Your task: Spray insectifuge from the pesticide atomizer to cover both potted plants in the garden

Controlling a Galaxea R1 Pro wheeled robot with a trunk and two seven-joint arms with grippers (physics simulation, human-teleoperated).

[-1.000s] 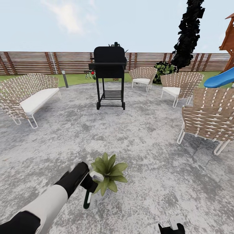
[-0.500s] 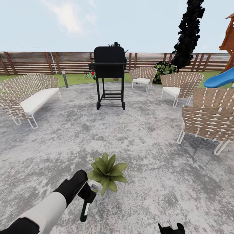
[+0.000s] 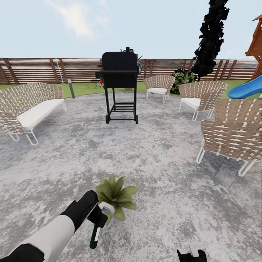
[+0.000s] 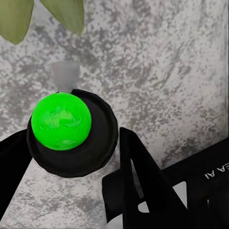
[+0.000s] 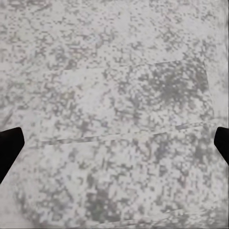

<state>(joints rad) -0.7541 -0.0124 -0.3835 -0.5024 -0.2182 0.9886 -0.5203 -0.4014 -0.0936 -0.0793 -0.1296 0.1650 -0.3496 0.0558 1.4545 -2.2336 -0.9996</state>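
Gripping pesticide atomizer (image 3: 95, 233) beside potted plant (image 3: 115, 194) (left gripper (image 3: 99, 218)).

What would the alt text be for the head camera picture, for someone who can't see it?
A robot's left pincer holds a dark green pesticide atomizer beside a small potted plant on a grey stone patio. Beyond stand a black grill, woven chairs and a brown slatted fence.

Left arm (image 3: 54, 229) extended low, fingers (image 4: 138, 176) clamped; right fingers (image 5: 9, 148) spread.
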